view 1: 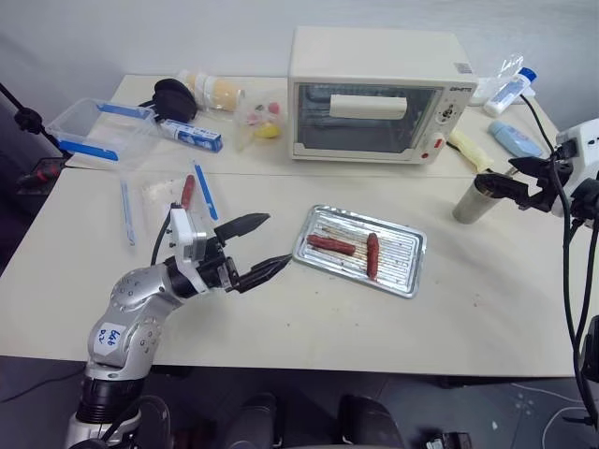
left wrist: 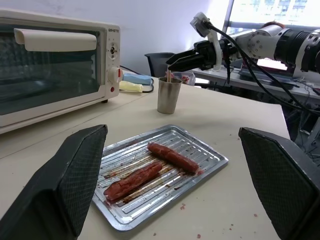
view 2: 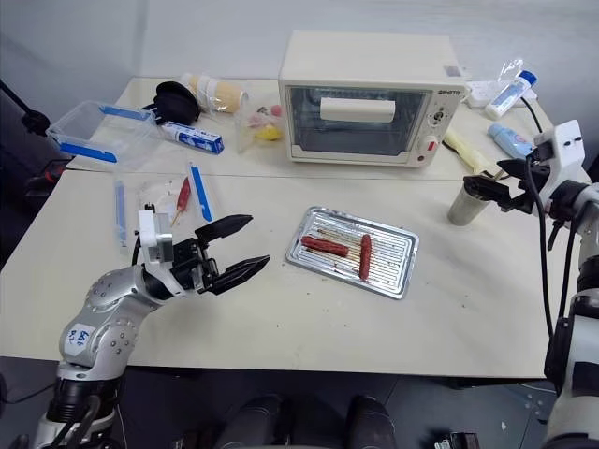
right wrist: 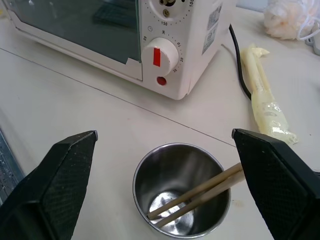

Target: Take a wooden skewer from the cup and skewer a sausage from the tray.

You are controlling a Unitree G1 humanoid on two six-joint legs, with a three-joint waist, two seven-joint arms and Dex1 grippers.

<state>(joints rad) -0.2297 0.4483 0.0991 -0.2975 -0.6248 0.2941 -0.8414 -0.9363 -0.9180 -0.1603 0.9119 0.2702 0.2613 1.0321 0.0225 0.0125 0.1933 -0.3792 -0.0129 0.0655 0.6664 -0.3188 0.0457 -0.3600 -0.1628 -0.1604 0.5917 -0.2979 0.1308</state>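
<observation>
Two pale wooden skewers (right wrist: 200, 192) lean inside the upright steel cup (right wrist: 182, 195), at three o'clock from the ribbed tray (view 1: 398, 267) holding two reddish-brown sausages (view 1: 372, 254).

A: We've got a shiny silver tray (view 1: 404, 251) with a ribbed floor, two reddish-brown sausages (view 1: 331, 245) on it.

B: Yep, and we see a dull grey cup (right wrist: 181, 195), pale tan sticks (right wrist: 200, 193), cream oven (view 1: 374, 94).

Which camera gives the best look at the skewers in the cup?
The right wrist view: it looks straight down into the cup, where two skewers lean against the rim. The left wrist view shows the cup from the side, with only skewer tips above it. In the eye views the cup is small and the skewers are too thin to make out.
</observation>
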